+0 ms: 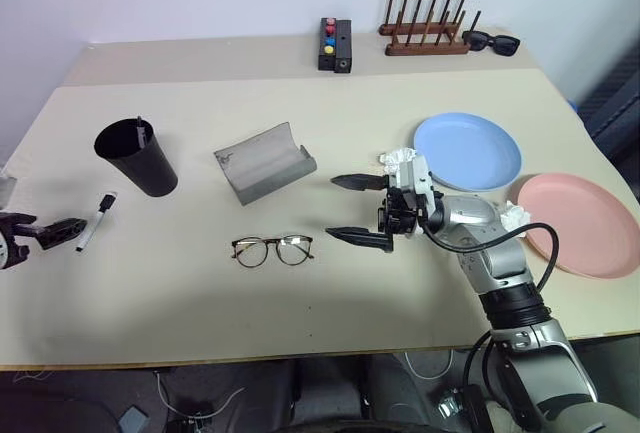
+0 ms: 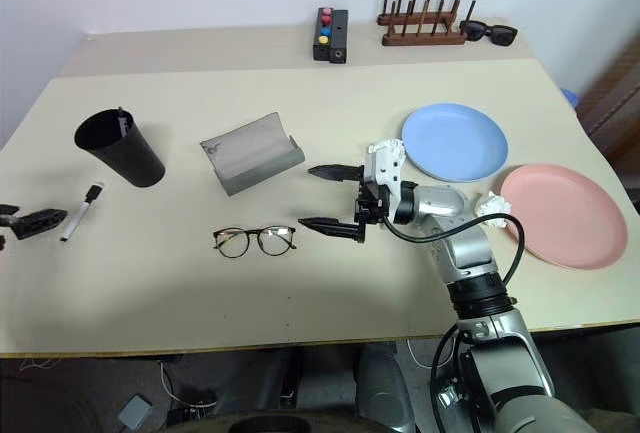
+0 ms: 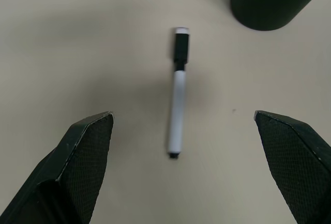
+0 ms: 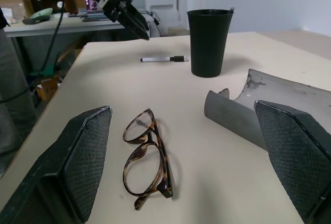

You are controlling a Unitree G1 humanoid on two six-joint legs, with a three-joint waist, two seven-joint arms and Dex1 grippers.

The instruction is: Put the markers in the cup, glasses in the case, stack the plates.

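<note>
A whitish marker [image 3: 177, 107] with a dark cap lies on the table just left of the black cup [image 1: 137, 158]. A dark marker [image 1: 141, 133] stands inside the cup. My left gripper [image 3: 182, 115] hovers open above the whitish marker, one finger on each side of it. The glasses [image 1: 272, 250] lie folded near the table's front, below the open grey case [image 1: 265, 161]. My right gripper [image 1: 333, 207] points left, open and empty, just right of the glasses. The light blue plate [image 1: 468, 151] and the pink plate [image 1: 585, 223] sit side by side at the right.
A black box with coloured buttons [image 1: 335, 45], a wooden peg rack [image 1: 428, 28] and black sunglasses [image 1: 491, 43] stand along the far edge. Crumpled white paper [image 1: 400, 160] lies by the blue plate and another piece [image 1: 516, 215] by the pink one.
</note>
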